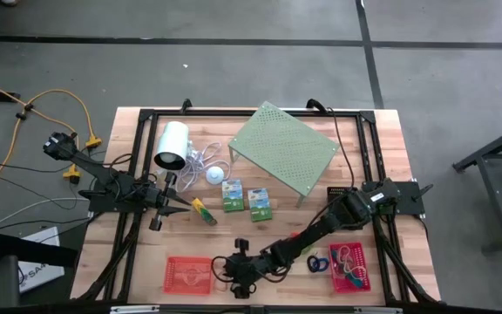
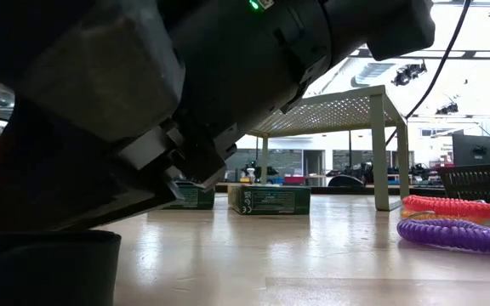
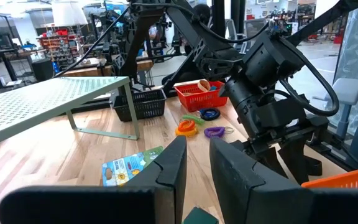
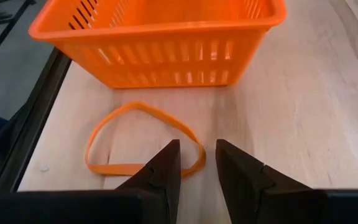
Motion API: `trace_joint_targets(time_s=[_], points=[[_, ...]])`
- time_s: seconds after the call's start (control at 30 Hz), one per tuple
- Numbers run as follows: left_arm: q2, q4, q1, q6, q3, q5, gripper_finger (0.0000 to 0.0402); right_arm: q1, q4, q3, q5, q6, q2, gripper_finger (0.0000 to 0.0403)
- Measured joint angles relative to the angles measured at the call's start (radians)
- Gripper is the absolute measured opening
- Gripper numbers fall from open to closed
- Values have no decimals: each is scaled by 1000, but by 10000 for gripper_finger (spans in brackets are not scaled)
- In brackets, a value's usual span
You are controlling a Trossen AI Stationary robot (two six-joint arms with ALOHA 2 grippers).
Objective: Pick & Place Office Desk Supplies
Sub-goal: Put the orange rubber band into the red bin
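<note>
My right gripper [image 1: 236,279] hangs low by the table's near edge, beside the red mesh basket [image 1: 188,273]. In the right wrist view its fingers [image 4: 197,152] are open a little over the near stretch of an orange rubber band [image 4: 143,108], which lies flat before the basket's wall [image 4: 160,43]. I cannot tell whether they touch the band. My left gripper [image 1: 179,206] is open at the table's left, pointing at the yellow-green marker [image 1: 204,212]. Two green-white boxes [image 1: 232,194] [image 1: 261,202] lie flat in the middle.
The pale green perforated shelf [image 1: 281,148] stands at the far middle, with the white cylinder and its cord [image 1: 172,146] to its left. A black basket [image 1: 338,192] and a pink basket [image 1: 349,267] sit at the right, with coiled loops [image 1: 316,262] beside them.
</note>
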Motion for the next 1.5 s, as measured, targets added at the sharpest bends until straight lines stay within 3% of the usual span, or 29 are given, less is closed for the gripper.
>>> trace_joint_targets(time_s=[0.33,0.63,1.1,1.5], points=[[0,0,0,0,0,0,65,0,-6,0,6,-1,0,85],[0,0,0,0,0,0,65,0,-10,0,12,-9,0,10],[0,0,0,0,0,0,65,0,-9,0,33,-26,0,2],[0,0,0,0,0,0,65,4,-157,-1,285,-181,-140,2]])
